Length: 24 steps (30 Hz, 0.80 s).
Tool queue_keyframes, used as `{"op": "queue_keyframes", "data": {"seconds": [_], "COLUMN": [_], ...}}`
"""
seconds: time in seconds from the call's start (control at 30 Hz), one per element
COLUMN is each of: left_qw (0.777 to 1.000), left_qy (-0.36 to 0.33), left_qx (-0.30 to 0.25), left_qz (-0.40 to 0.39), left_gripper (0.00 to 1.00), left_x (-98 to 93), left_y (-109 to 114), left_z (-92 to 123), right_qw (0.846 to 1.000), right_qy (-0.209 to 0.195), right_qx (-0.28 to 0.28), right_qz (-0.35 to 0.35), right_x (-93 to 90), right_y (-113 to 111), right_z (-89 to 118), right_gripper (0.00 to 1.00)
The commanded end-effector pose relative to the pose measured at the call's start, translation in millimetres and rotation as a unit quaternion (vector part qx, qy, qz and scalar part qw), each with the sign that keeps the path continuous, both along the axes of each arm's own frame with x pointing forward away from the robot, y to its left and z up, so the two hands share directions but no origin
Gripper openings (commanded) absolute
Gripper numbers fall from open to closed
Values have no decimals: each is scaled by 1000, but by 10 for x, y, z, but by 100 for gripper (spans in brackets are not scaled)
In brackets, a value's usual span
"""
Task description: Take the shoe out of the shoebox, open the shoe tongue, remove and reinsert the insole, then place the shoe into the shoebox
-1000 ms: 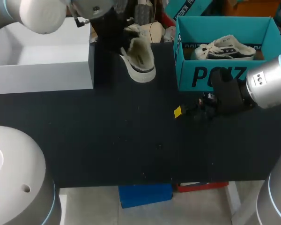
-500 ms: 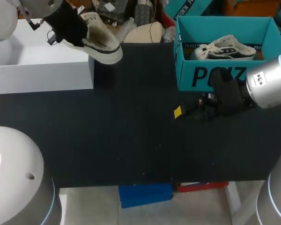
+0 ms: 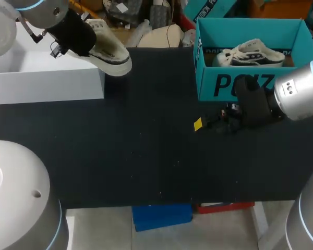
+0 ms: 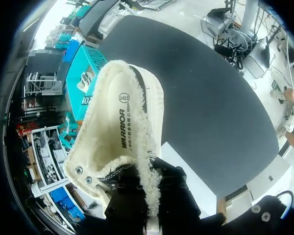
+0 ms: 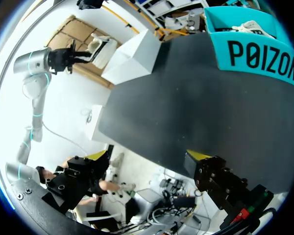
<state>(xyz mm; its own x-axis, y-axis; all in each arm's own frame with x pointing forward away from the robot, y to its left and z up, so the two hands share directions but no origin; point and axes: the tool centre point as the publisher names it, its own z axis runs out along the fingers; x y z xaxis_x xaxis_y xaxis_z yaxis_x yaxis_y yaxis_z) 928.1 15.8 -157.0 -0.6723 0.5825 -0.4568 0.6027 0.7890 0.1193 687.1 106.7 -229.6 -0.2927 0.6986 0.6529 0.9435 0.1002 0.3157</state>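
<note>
Left gripper [image 3: 87,42]: I see its fingers closed on the fleecy rim of the shoe, near the eyelets. The yellow tips are hidden by the lining, but the shoe hangs from this grip alone.
Shoe [image 3: 110,52]: it is held in the air above the right end of the white shoebox [image 3: 47,78], with the heel out past the box wall over the back of the table [image 3: 146,156]. It is tilted, opening upward. In my left wrist view the cream insole [image 4: 121,129] lies flat inside it.
Right gripper [image 5: 149,156]: its fingers stand wide apart with nothing between them. It hovers well above the table, just in front of the teal box [image 3: 240,86] and not touching it.
Teal box: it stands at the table's far right, with a second shoe [image 3: 250,53] lying on its side inside.
White shoebox: it stands at the table's far left, well apart from the teal box.
</note>
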Motion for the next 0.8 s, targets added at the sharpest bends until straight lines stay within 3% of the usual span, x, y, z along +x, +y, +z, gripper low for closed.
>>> {"op": "queue_keyframes", "data": {"seconds": [0.03,0.2,0.37,0.57,0.8], "left_qw": [994,978,961,944,941], "left_qy": [15,30,38,42,53], "left_qx": [29,19,1,-15,-14], "left_qz": [102,207,272,326,334], "left_gripper": [0,0,0,0,0], "left_x": [452,876,1146,1355,1438], "left_y": [38,443,834,1210,1429], "left_z": [-30,-81,-111,-178,-405], "right_qw": [1000,1000,1000,1000,1000], "right_qy": [1,1,1,1,1], "right_qx": [-1,-1,-1,-1,-1], "right_qz": [0,0,0,0,0], "right_x": [2,2,2,2,2], "right_y": [4,4,4,4,4], "right_z": [3,3,3,3,3], "right_gripper": [100,100,100,100,100]}}
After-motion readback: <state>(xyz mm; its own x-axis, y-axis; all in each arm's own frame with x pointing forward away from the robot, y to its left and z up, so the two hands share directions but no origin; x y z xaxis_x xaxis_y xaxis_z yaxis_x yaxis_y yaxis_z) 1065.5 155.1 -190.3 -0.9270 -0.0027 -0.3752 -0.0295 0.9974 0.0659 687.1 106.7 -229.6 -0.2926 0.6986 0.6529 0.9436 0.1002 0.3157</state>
